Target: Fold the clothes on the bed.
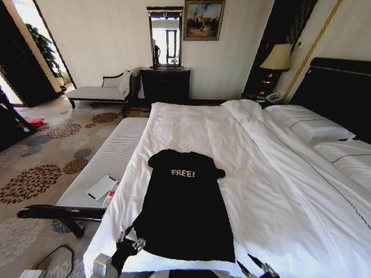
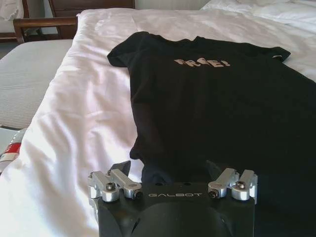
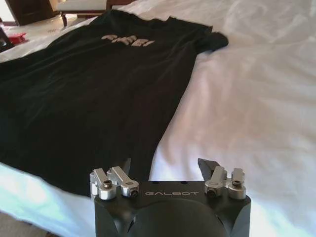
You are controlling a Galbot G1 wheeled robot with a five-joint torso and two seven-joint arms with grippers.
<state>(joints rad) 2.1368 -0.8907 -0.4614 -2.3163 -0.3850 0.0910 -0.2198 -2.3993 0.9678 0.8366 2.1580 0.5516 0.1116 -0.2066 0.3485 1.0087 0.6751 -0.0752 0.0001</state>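
- Black T-shirt [image 1: 185,208] lies flat on the bed [image 1: 272,174] (chest lettering up), hem nearest the robot.
- Left gripper [image 2: 168,170], fingers spread, straddles the hem's left corner, gripping nothing.
- Right gripper [image 3: 165,168], likewise spread and empty, sits at the right corner.

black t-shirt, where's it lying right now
In the head view the black T-shirt lies flat on the white duvet near the bed's foot edge, lettering up, hem between the left gripper and right gripper.

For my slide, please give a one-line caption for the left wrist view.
Left hand, fingers open, poised at the hem of the black T-shirt lying flat on the bed.
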